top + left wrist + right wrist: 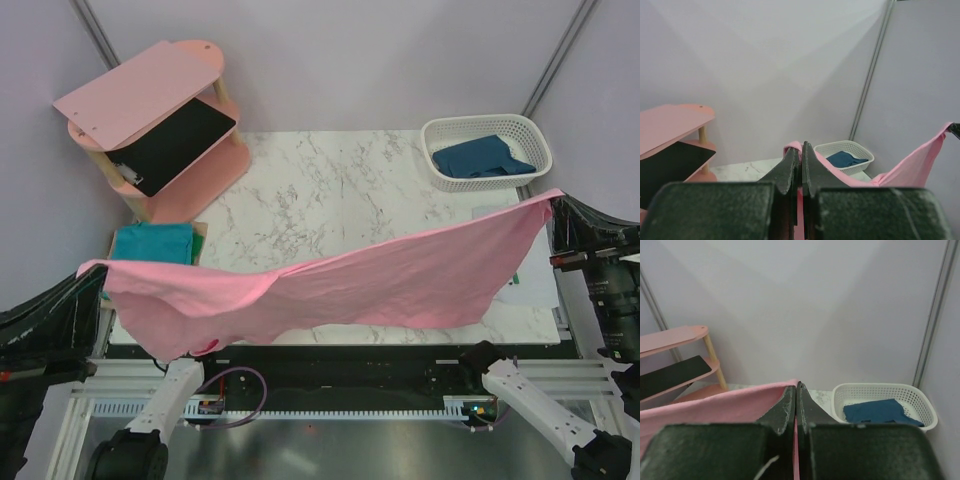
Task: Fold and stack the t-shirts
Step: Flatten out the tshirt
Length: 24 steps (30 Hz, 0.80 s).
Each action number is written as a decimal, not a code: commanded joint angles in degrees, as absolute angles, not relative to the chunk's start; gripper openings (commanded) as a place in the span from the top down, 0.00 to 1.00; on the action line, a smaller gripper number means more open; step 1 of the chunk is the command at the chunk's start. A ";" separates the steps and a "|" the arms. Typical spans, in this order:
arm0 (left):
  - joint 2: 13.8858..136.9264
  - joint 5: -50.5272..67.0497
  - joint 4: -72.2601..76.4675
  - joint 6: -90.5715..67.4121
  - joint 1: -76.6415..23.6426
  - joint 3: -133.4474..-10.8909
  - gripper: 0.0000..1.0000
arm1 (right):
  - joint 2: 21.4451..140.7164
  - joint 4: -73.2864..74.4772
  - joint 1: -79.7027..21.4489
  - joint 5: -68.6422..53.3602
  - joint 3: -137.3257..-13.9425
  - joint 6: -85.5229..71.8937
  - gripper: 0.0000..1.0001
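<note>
Pink shirt [350, 285] hung unfolded, L pincer [801, 150] and R pincer [796, 390] pinching its ends. Teal shirt [152, 243] lay folded, left; blue shirt [480, 158] in basket [487, 122], not yet done.

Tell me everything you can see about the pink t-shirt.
The pink t-shirt is plain, soft, lightly wrinkled cloth, stretched out like a banner above the marble table. The left gripper pinches its left end and the right gripper its right end, both shut on the cloth. The middle sags, and a loose fold droops near the left end.
</note>
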<state>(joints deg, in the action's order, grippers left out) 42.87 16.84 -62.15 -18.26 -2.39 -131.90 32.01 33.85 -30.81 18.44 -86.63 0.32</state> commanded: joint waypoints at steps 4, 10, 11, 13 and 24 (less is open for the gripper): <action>56.15 14.76 -61.88 -17.84 -2.64 -134.46 0.98 | 34.71 31.29 -30.41 23.73 -84.73 1.76 1.00; 62.92 17.84 -56.96 -19.24 -2.64 -138.34 0.98 | 41.21 26.02 -30.32 26.98 -88.32 3.34 1.00; 63.63 18.19 -54.86 -19.77 -2.64 -138.34 0.98 | 42.26 24.45 -30.32 26.90 -88.85 3.86 1.00; 65.82 18.81 -53.18 -20.13 -2.64 -138.95 0.98 | 46.22 20.76 -30.41 27.07 -91.31 5.88 1.00; 65.22 21.89 -48.16 -19.78 -2.64 -140.98 0.98 | 54.06 16.08 -30.50 23.83 -101.60 7.82 1.00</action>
<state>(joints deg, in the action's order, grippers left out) 69.04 19.25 -54.61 -18.65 -2.39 -138.41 56.55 21.87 -30.52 26.11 -97.78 6.46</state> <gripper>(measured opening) 0.034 0.010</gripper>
